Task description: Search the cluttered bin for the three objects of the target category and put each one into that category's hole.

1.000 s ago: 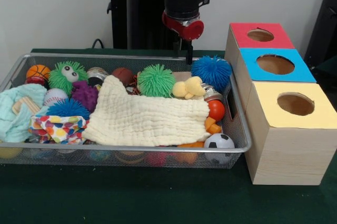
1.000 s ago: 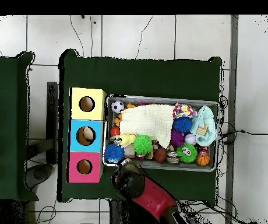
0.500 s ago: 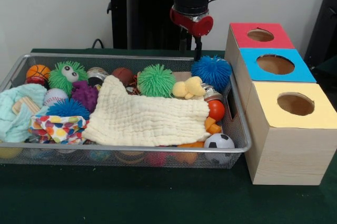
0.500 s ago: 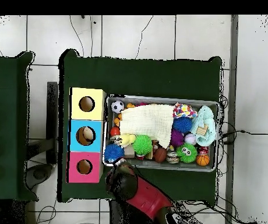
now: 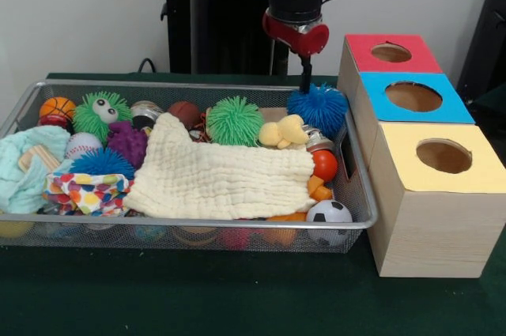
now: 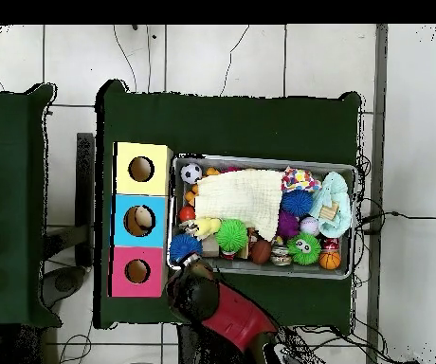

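The wire bin [image 5: 360,194] holds a jumble of toys. A blue spiky ball [image 5: 318,108] lies in its far right corner, beside the boxes. My gripper [image 5: 305,81] hangs just above and behind that ball, touching nothing that I can see. A green spiky ball [image 5: 234,121] and a yellow soft toy [image 5: 283,132] lie to the left of it. Three wooden boxes have holes in red [image 5: 391,52], blue [image 5: 413,96] and yellow [image 5: 443,156] tops. From overhead, the arm's head [image 6: 201,290] covers the gripper, beside the blue spiky ball [image 6: 185,247].
A cream cloth [image 5: 221,178] covers the bin's middle. Around it lie a soccer ball [image 5: 329,213], an orange ball [image 5: 324,165], a green spiky toy with eyes [image 5: 101,112], a purple spiky ball [image 5: 126,142], a basketball [image 5: 57,107] and a mint cloth [image 5: 28,164].
The gripper has moved right in the front view, from behind the yellow soft toy to just above the blue spiky ball. Nothing in the bin has moved.
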{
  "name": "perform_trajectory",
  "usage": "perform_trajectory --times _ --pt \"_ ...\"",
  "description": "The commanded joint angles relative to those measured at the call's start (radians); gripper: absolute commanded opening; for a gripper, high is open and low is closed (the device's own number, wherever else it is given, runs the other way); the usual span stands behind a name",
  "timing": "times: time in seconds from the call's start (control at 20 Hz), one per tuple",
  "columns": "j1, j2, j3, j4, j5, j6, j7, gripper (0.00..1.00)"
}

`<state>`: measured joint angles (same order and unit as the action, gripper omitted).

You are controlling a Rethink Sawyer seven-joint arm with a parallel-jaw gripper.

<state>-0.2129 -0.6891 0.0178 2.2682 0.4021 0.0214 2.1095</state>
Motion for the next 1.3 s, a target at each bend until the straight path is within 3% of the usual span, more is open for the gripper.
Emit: perform_trajectory --times 0.05,0.35,0.65,1.0,1.3 --pt "-0.046 0.085 0.049 -0.148 0.049 -0.058 0.196 1.00" --pt "-0.052 0.100 0.035 -0.190 0.008 -0.095 0.155 1.00" --pt "-0.028 0.105 0.007 -0.242 0.036 -0.011 0.128 1.00" --pt "-0.049 0.092 0.033 -0.263 0.009 0.014 0.111 1.00" --pt "0.002 0.067 -0.030 -0.302 0.019 0.109 0.099 1.00"
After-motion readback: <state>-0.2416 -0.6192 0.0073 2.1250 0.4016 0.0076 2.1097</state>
